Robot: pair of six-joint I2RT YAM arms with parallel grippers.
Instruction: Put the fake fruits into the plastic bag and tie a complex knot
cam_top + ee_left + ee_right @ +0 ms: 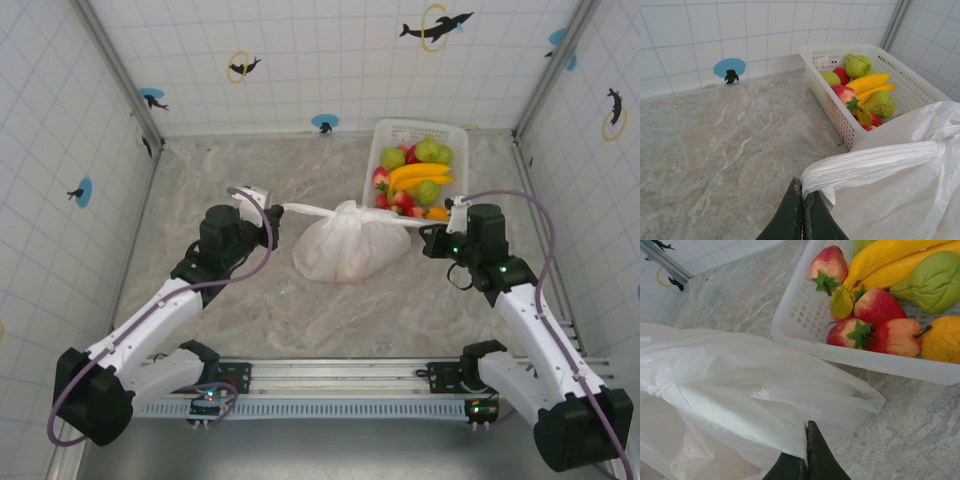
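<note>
Left gripper (803,197): jaws closed, pinching the roped-up handle (875,160) of the plastic bag (345,250). The strip leaves the fingertips and runs off to the right of the jaws, taut, to the gathered neck (346,209).

Right gripper (807,437): jaws together on the bag's other handle, which spreads up and left from the tips.

The bag body sits on the table (250,300) between your two grippers, neck on top. The basket (832,107) is just beyond the right jaws and ahead-right of the left ones. It holds the fake fruits (420,175): bananas, pears, strawberries, an apple. The bag bulges, but I can't tell what's inside because the film is too cloudy.

Handling, my read:
- The film is thin, soft and slick. It stretches, then tears if you yank.
- It has no stiffness and goes slack wherever tension drops.
- The load is probably light, so the bag will drag across the table rather than anchor your pull. Pull both sides evenly, in opposite directions.
- Hold the bunched handle rope close to the neck, not single-ply film.
- The right grip looks like it's on loose film, so it's weaker and may slip. Regrip closer to the neck if you need more tension.

The neck looks crossed once. I can't confirm a finished knot.
</note>
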